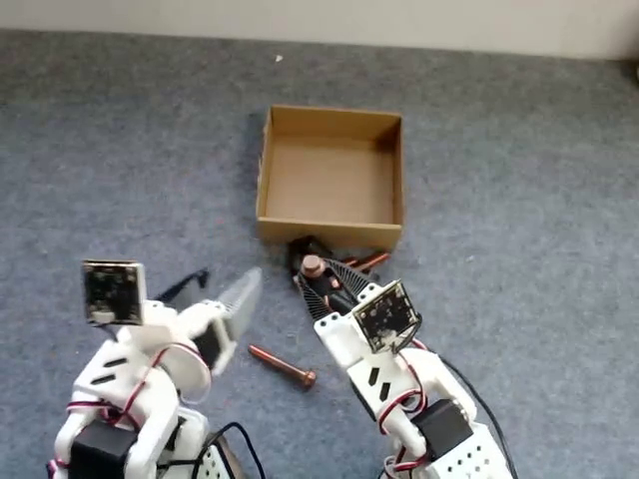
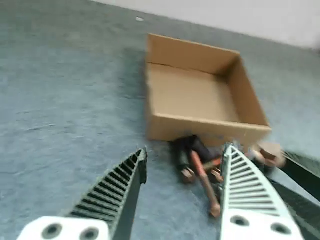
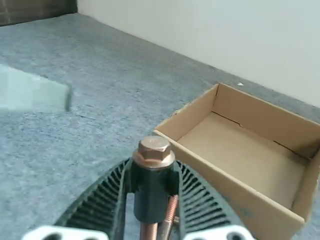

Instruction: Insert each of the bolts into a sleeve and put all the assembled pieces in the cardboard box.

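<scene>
Right wrist view: right hand (image 3: 151, 175) clamped on sleeve (image 3: 150, 197) with bolt (image 3: 154, 151) | left hand (image 2: 186, 150) apart

The light over my worktop (image 1: 120, 150) is soft, even and moderately bright, with no hard glare anywhere. It seems to come from the right of the high view. The cardboard box (image 1: 329, 120) lays a faint, soft-edged shadow on the worktop along its left wall and a darker one under its near wall. The sleeved bolt (image 3: 154, 150) in my right hand (image 3: 154, 170) carries a dull sheen on its head. The wall (image 3: 225, 40) is brightest.
</scene>
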You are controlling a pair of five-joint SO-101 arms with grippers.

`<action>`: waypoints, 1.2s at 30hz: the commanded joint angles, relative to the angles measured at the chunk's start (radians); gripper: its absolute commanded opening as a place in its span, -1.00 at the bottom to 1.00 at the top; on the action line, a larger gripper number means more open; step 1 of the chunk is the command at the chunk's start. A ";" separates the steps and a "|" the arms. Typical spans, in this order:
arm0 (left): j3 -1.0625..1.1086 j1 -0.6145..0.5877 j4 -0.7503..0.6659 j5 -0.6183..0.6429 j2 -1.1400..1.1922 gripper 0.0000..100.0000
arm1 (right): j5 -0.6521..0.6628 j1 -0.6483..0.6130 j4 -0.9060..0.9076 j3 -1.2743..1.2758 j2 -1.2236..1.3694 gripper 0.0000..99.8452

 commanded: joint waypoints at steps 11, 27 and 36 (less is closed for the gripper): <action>0.277 -0.206 -0.032 -0.239 -0.004 -0.99 | -0.028 0.039 0.125 -0.051 -0.007 -0.99; 0.506 -0.288 -0.308 -0.245 -0.002 -0.99 | -0.029 0.176 -0.154 -0.713 0.989 -0.99; 0.506 -0.286 -0.308 -0.245 -0.001 -0.99 | -0.029 0.275 -0.349 -1.046 1.534 -0.99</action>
